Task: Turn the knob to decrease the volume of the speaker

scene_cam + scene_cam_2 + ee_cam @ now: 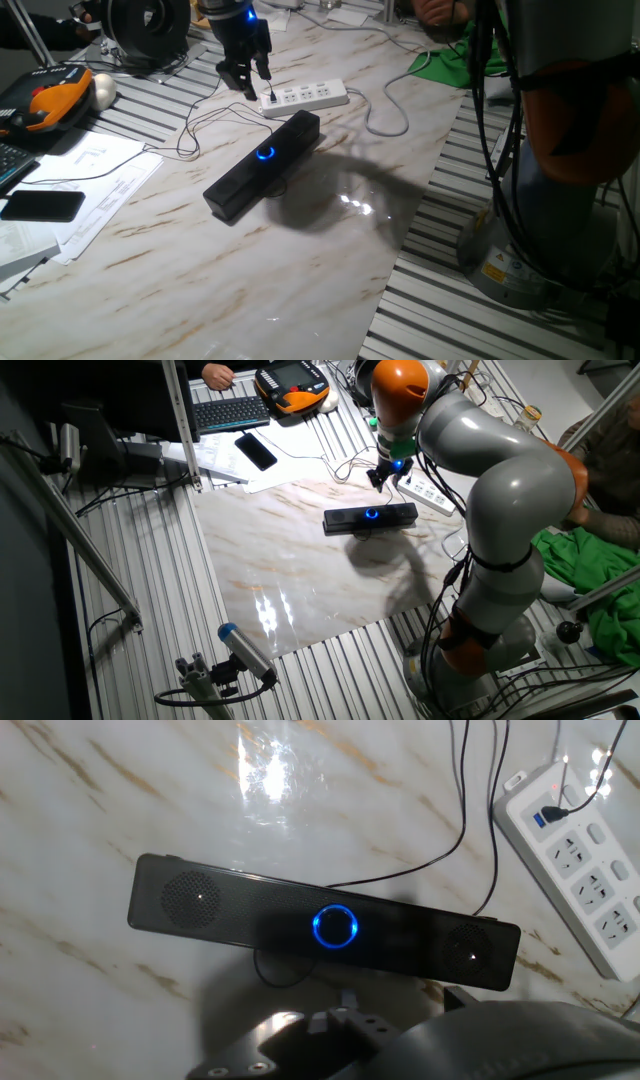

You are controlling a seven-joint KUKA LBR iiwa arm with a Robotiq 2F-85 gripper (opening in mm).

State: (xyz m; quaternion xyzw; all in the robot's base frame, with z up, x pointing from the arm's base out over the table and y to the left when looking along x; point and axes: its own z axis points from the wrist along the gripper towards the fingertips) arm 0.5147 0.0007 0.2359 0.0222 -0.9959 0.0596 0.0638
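- The tool (246, 72) hangs in the air above the bench (300, 260), holding nothing; its fingers look slightly apart in one fixed view, and they are indeed spread, about half open.
- The speaker (264, 165) lies flat on the marble, down toward 5 o'clock from the tool in that view, well below it.
- The knob (336, 927), ringed in blue light, sits midway along the speaker and near the centre of the hand view.
- Done well, the step likely means centring over the knob, descending straight, pinching its rim evenly, then twisting without dragging the light speaker.
- A power strip (305, 97) lies at 1 o'clock of the speaker, thin cables (470, 810) trailing nearby; these could snag.
- Open marble spreads toward 6 o'clock; papers (80, 190) and a phone (42, 205) lie at 9 o'clock past the edge.
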